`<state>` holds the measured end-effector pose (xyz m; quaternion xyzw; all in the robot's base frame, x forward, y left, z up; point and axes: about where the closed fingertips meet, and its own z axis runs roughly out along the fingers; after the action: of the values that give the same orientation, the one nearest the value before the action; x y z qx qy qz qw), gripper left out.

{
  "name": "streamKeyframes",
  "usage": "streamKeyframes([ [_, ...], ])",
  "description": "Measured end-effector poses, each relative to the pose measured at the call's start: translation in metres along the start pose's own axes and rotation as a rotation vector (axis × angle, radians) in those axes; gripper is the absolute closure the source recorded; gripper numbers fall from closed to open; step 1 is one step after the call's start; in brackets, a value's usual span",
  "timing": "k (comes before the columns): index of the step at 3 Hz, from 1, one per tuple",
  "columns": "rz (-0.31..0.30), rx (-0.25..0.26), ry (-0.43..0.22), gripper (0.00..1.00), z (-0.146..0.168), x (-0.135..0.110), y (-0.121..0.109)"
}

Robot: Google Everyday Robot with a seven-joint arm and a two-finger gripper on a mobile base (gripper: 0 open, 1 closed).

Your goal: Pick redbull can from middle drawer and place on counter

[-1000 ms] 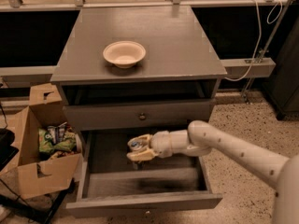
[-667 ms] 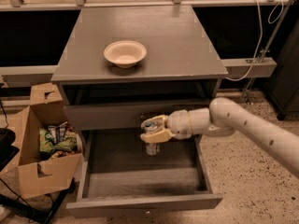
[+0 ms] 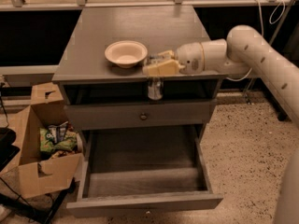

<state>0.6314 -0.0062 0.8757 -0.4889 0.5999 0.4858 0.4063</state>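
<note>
My gripper [image 3: 154, 67] is shut on the top of the redbull can [image 3: 154, 88], a slim silver can that hangs upright from the cream fingers [image 3: 161, 68]. The can is in the air at the counter's front edge, in front of the dark gap under the top. The grey counter [image 3: 140, 27] lies just behind it. The middle drawer [image 3: 145, 202] is pulled far out below, and its floor shows nothing on it. My white arm reaches in from the right.
A cream bowl [image 3: 125, 53] stands on the counter just left of the gripper. The upper drawer with a round knob [image 3: 143, 116] is closed. An open cardboard box [image 3: 32, 167] with snack bags [image 3: 55, 135] sits on the floor at the left.
The gripper has lifted the can up out of the middle drawer to the height of the counter's front edge. The drawer is left empty.
</note>
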Motion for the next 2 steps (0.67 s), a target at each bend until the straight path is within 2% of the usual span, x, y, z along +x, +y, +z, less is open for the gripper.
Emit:
streamKeyframes([
  [1, 0.039, 0.078, -0.038, 1.0, 0.014, -0.069, -0.045],
  [2, 0.003, 0.309, -0.096, 1.0, 0.009, -0.155, -0.114],
])
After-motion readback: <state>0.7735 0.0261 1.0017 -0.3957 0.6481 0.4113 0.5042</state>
